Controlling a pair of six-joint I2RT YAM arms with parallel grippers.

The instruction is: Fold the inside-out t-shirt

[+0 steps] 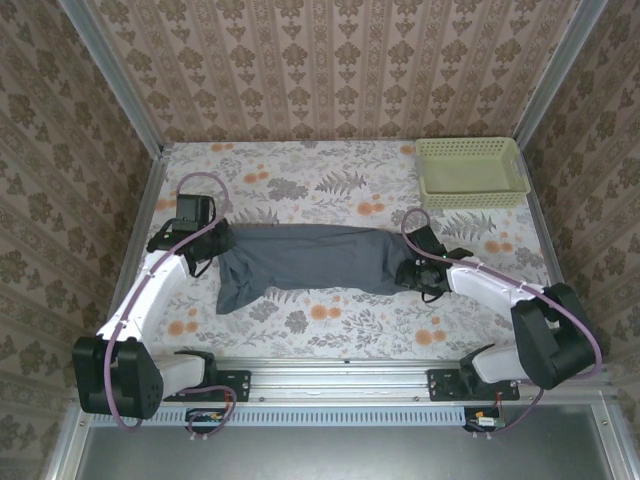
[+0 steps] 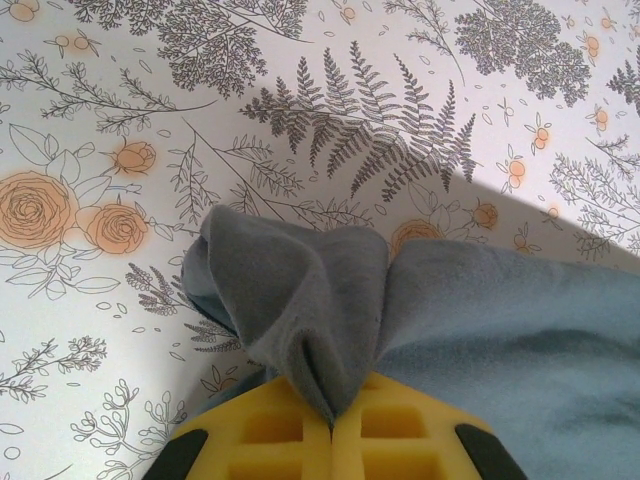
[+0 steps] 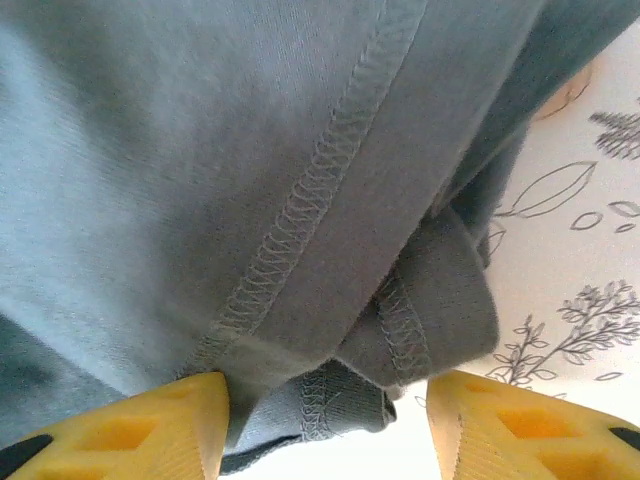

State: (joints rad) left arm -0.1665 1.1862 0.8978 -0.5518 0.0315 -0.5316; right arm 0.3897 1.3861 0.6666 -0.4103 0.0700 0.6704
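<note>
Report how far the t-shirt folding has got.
Done: the t-shirt is stretched in a crumpled band across the table, with no clean fold visible. In hand: the left gripper is shut on a bunched end; the right gripper is open around a seamed edge. Left: flattening it and every fold.

Nothing legible: no text, label, brand, number or sign can be read on any surface in the three camera views.
</note>
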